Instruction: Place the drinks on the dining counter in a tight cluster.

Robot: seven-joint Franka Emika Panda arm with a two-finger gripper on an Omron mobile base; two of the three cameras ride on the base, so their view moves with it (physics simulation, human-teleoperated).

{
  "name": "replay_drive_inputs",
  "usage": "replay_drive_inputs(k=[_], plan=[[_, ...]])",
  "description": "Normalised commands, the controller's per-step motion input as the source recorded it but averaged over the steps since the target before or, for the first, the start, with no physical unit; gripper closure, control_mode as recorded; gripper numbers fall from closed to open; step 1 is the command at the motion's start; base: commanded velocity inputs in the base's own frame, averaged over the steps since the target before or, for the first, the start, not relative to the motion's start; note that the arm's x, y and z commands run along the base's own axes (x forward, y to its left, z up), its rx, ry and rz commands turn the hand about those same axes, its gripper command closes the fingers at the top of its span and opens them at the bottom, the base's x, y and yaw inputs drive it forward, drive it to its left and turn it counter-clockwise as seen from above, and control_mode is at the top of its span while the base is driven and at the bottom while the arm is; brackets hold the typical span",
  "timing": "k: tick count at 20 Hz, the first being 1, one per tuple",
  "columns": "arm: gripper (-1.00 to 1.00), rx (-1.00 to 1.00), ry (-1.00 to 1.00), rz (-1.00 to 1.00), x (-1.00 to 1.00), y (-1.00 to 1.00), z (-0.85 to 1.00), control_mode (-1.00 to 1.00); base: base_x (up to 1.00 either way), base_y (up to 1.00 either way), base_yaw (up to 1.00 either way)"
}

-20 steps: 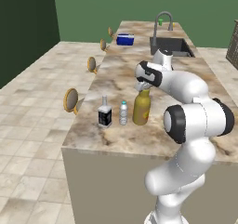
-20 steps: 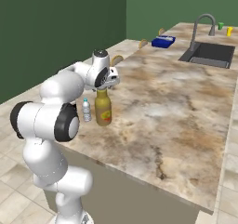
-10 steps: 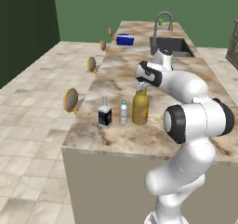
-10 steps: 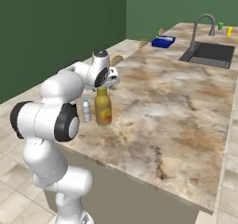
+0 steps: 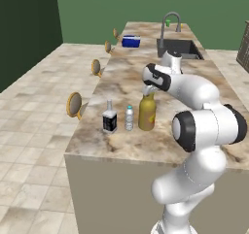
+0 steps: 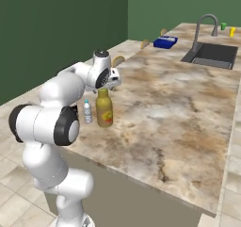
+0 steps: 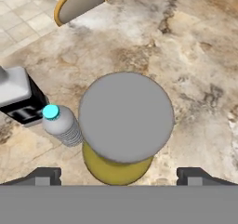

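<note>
Three drinks stand close together near the front left edge of the dining counter (image 5: 121, 77) (image 6: 179, 103) (image 7: 186, 56). The large amber-yellow bottle (image 5: 147, 112) (image 6: 104, 109) shows its grey cap (image 7: 125, 116) from above. Just left of it stands the small water bottle (image 5: 129, 118) (image 6: 87, 112) with a blue cap (image 7: 60, 123), then the whitish black-labelled bottle (image 5: 110, 119) (image 7: 18, 95). My gripper (image 5: 148, 90) (image 6: 109, 85) (image 7: 120, 176) hovers directly over the amber bottle's cap, open. Its fingertips (image 7: 44, 175) stand wide on either side of the bottle, touching nothing.
A blue box (image 5: 130, 41) (image 6: 164, 42) lies far down the counter, near the inset sink (image 5: 177, 47) (image 6: 212, 55) with its curved faucet (image 5: 170, 22). Round stools (image 5: 74, 104) (image 7: 79, 2) line the counter's left side. Small green (image 6: 223, 26) and yellow (image 6: 232, 31) cups stand behind the sink.
</note>
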Motion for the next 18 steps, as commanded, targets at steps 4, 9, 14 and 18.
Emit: replay_drive_inputs(k=[4, 9, 14, 18], plan=[[-1.0, 0.01, 0.0, -0.1, -0.87, -0.1, 0.12, -1.0, 0.0, 0.0, 0.0], [-1.0, 0.01, 0.0, -0.22, -0.96, -0.07, 0.2, -1.0, 0.0, 0.0, 0.0], [-1.0, 0.0, 0.02, -0.39, -0.72, 0.0, 0.2, -1.0, 0.0, 0.0, 0.0], [-1.0, 0.04, 0.01, -0.47, -0.78, -0.02, 0.17, -1.0, 0.0, 0.0, 0.0]])
